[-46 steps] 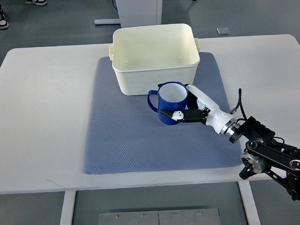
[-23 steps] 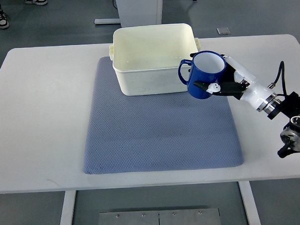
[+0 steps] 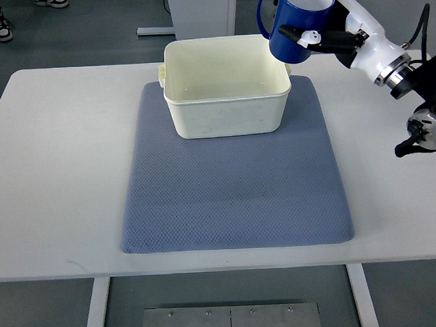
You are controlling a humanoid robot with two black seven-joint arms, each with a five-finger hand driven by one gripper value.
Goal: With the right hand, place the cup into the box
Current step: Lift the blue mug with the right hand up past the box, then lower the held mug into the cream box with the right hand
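Right hand clamped around blue mug, fingers wrapped on its side, handle pointing left. Carried high, upright, off the table and beyond the far right corner of cream plastic box, probably to clear the rim before lowering. Box centred at far edge of blue-grey mat on white table.

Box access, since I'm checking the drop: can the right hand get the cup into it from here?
Probably yes: the right hand holds the cup above the box, whose open top looks unobstructed.
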